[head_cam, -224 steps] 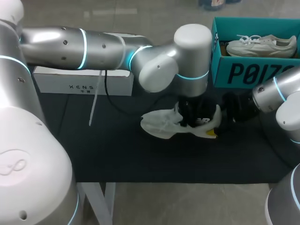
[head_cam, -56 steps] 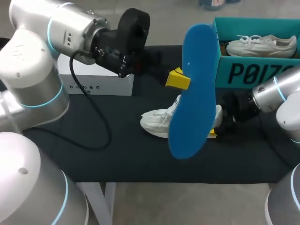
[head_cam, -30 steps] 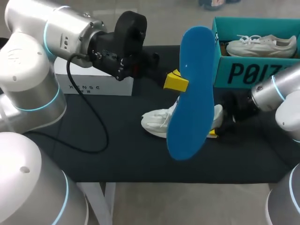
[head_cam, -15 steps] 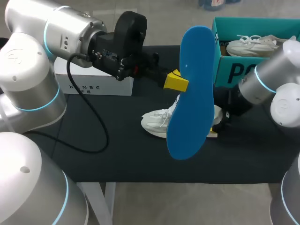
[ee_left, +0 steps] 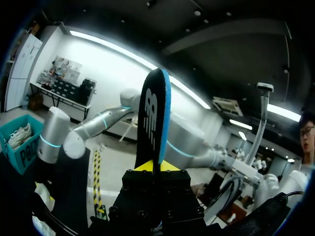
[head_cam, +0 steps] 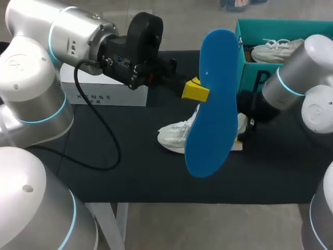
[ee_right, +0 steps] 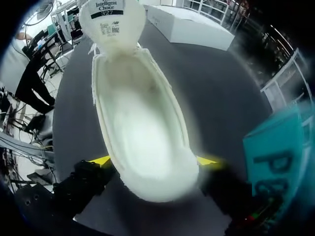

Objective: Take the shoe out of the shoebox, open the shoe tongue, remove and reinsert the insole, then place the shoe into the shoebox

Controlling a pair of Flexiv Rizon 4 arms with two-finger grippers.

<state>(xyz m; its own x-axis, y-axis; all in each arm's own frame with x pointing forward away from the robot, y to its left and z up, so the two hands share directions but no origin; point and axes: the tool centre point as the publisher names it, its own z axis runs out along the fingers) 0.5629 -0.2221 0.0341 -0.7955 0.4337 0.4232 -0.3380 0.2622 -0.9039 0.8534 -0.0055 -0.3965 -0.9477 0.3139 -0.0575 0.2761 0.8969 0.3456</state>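
Observation:
My left gripper (head_cam: 196, 89) is shut on the edge of a blue insole (head_cam: 213, 104) and holds it upright, well above the table. In the left wrist view the insole (ee_left: 151, 118) rises straight out of the pinched yellow tips of that gripper (ee_left: 157, 166). Below it a white shoe (head_cam: 174, 136) lies on the black table, tongue folded back, inside bare. My right gripper (ee_right: 155, 161) is open at the shoe's (ee_right: 142, 118) heel, a yellow tip on each side. The teal shoebox (head_cam: 270, 23) stands at the back right.
A second white shoe (head_cam: 268, 50) lies inside the teal shoebox. A long white box (head_cam: 104, 94) stands at the back left, under my left arm. A black cable (head_cam: 99, 151) loops down from that arm over the table's left half.
My right arm has swung its elbow up and in, in front of the shoebox, while its gripper stays at the heel. The shoe shifted slightly. The left arm and insole rose up from the shoe.

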